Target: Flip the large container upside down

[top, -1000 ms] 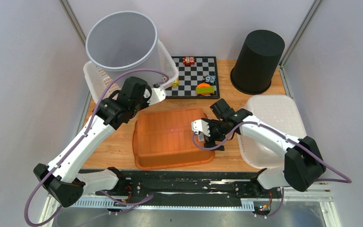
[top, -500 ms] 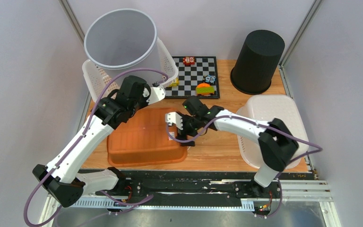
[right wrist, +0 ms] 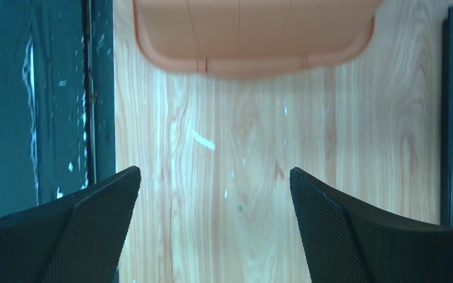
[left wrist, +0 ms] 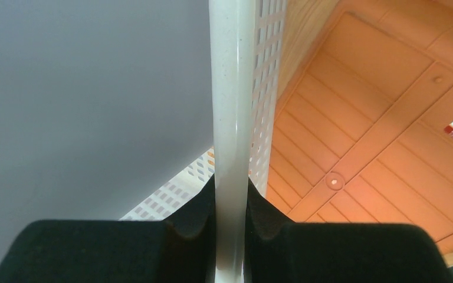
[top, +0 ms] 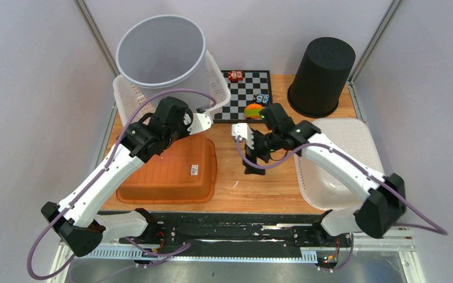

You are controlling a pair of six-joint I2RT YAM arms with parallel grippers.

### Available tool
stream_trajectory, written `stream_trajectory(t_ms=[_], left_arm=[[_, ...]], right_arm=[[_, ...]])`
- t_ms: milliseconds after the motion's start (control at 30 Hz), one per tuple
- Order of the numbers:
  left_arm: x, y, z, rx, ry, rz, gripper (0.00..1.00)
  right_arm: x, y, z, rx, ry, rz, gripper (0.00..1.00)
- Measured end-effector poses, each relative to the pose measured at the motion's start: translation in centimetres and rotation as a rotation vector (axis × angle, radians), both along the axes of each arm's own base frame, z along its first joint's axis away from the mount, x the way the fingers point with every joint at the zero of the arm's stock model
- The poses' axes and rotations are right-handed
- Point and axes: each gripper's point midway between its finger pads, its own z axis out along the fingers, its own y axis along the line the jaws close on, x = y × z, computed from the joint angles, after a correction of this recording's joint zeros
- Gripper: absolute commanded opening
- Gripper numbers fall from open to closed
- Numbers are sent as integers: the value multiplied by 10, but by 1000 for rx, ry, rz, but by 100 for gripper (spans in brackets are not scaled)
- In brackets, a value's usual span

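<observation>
My left gripper is shut on the rim of a white perforated basket at the back left, which is tilted, with a grey round bin in it. In the left wrist view the rim runs straight up between my closed fingers. An orange tub lies bottom up at the front left, below the basket; it also shows in the left wrist view. My right gripper is open and empty over bare wood right of the orange tub; its jaws stand wide apart.
A white tub lies bottom up at the right, under the right arm. A black bin stands upside down at the back right. A checkerboard with small toys lies at the back centre. The table's front edge is close by.
The orange tub has slid left across the table. My right gripper has left its right edge and drawn back to the right. The basket and grey bin shifted slightly right.
</observation>
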Motion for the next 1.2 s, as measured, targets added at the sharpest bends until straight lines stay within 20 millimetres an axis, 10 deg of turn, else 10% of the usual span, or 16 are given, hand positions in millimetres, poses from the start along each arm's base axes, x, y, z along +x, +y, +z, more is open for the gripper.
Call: stream_trajectory(t_ms=[267,800,1200], left_arm=[[-12,-54,-15,35,39,-163,0],[-35,-168,-30,-26,104,-378,0],[-50,-250,-50,-113,116,-426,0]], right_arm=[[-7,-99,4,-73,-64,-158,100],[71,-296,78,-55,-347,-1013,100],[74,-327,118,47,-459,-1218,100]])
